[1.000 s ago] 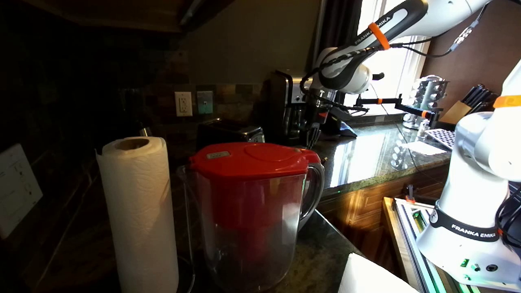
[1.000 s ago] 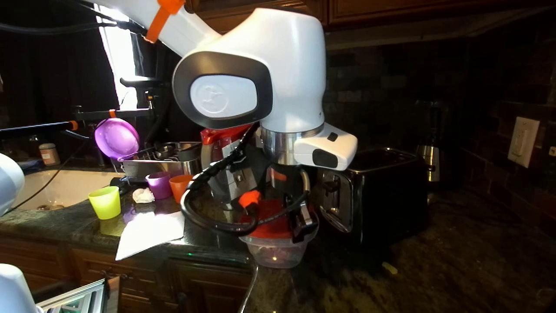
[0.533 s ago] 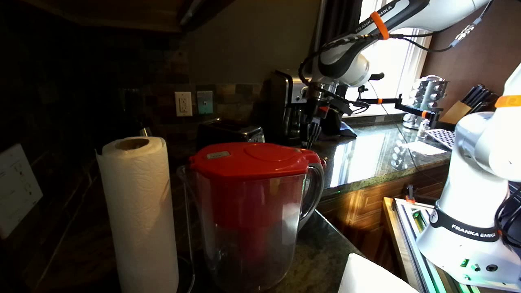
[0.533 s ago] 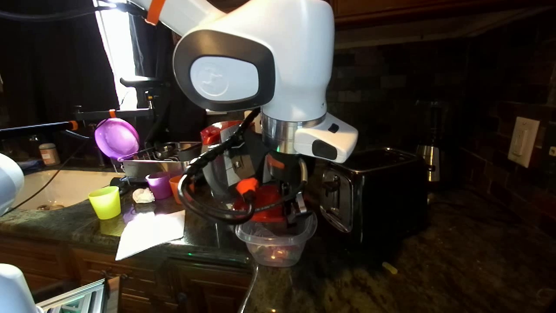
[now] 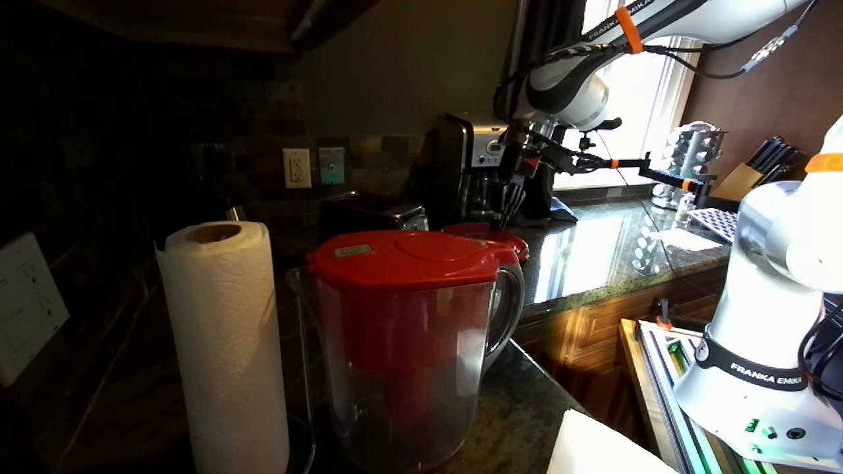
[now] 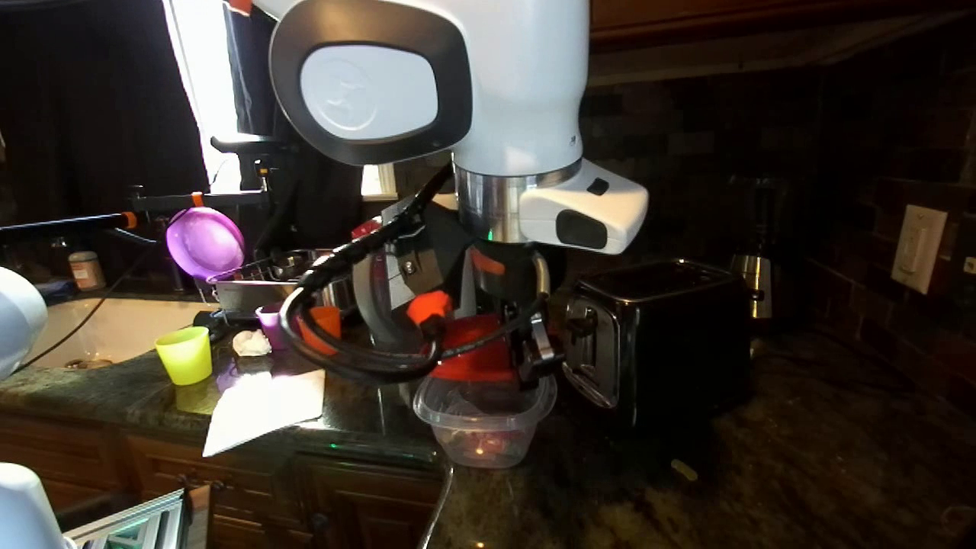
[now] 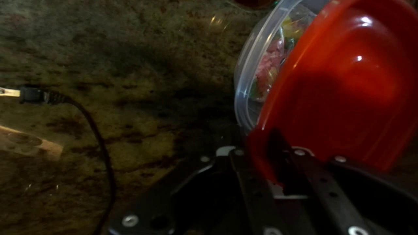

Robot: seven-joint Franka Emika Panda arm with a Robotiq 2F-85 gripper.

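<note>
At the wrist view's right, the gripper [image 7: 263, 153] pinches the red lid [image 7: 339, 104] by a corner — over the clear tub [image 7: 243, 93]. That off-centre hold could let it twist and drop.

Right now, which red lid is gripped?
The shallow lid, edge pinched in the gripper, partly over the clear tub; the pitcher lid sits ungripped on its pitcher.

We count one lime cup [image 6: 184, 355], one purple cup [image 6: 268, 326] and one orange cup [image 6: 326, 324], three cups in all; we also find one purple bowl [image 6: 204, 242], one toaster [image 6: 663, 343], one red container lid [image 7: 343, 94], one clear container [image 7: 241, 94], one pitcher [image 5: 408, 329] and one paper towel roll [image 5: 224, 342].
</note>
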